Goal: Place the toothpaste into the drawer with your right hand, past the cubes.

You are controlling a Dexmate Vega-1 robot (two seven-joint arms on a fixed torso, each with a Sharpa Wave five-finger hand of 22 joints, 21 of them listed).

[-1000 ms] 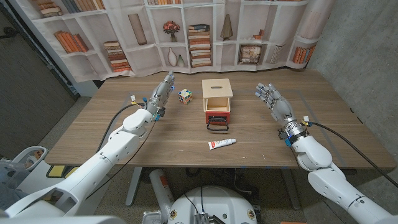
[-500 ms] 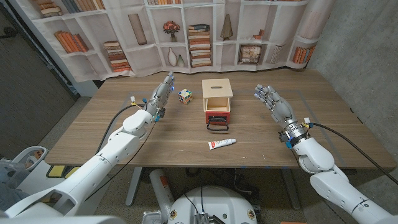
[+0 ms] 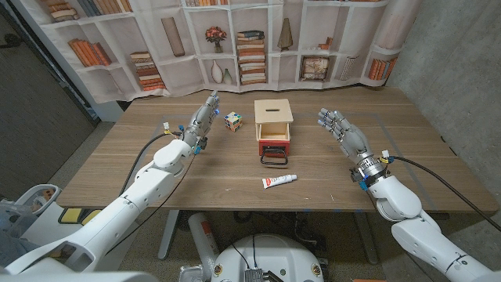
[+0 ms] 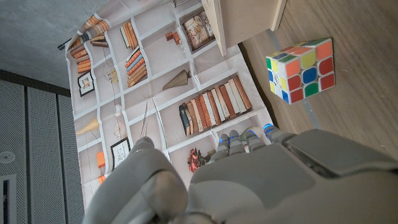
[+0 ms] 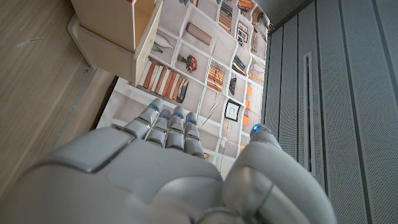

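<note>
While the toothpaste (image 3: 279, 181) lies untouched on the surface (image 3: 117, 168) in front of the drawer (image 3: 275, 147), the right hand (image 3: 341, 131) hovers empty, fingers spread; grasp and placement remain.

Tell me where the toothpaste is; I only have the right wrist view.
Observer: The toothpaste lies untouched on the table, between the drawer box and the table's near edge.
Operator: Give me the cubes' position.
Observer: I can see one coloured cube, on the box's left side and apart from it.
Operator: Report the left hand.
Observer: The left hand holds nothing and sits just left of the cube, fingers pointing toward the far edge.
</note>
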